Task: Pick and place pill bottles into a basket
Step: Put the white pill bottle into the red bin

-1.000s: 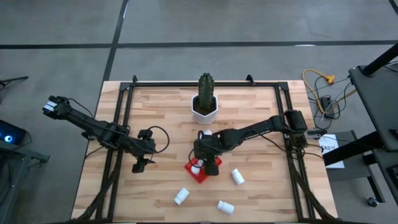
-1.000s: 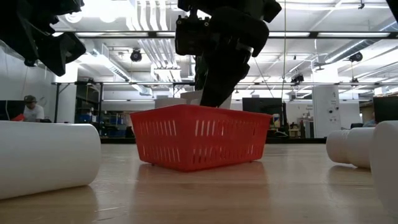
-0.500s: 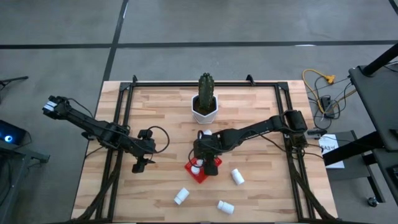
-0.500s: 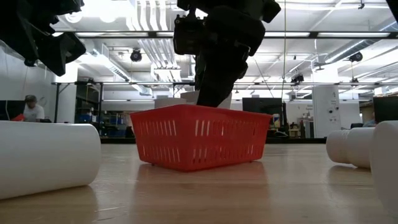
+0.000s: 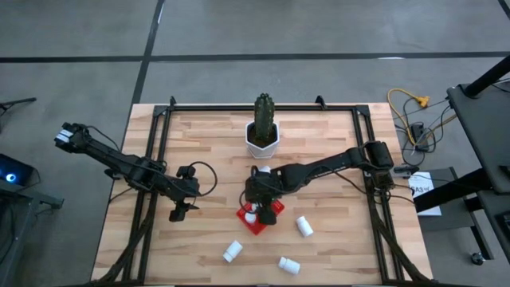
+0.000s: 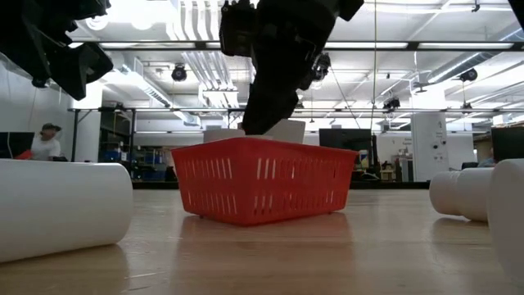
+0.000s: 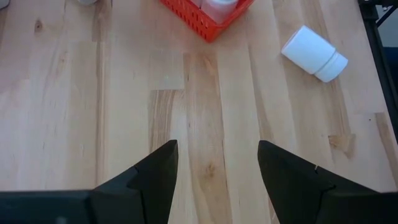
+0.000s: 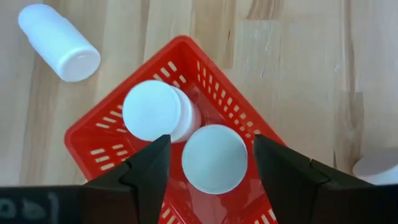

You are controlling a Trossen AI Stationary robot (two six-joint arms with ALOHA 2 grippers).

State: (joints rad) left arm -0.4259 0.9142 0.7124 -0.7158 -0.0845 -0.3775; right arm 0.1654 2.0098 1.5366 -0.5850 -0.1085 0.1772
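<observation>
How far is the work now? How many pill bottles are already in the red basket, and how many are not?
Done: two pill bottles stand in the basket, one beside the other. In hand: nothing; the right gripper is open above the second bottle. Left: three bottles lie on the table, at and; another white thing behind the arm may be the sixth. The left gripper waits open.

Grey concrete floor (image 5: 239,32) spreads around the pale wooden plank table (image 5: 207,183), dark seams crossing it. Off the table's right edge, a yellow coiled cable (image 5: 410,108) lies on the floor beside a dark bench (image 5: 482,127). Across the room, bright strip lights (image 6: 196,49) hang among white ceiling ducts (image 6: 192,70), and a person in a cap (image 6: 45,143) sits far back on the left.
</observation>
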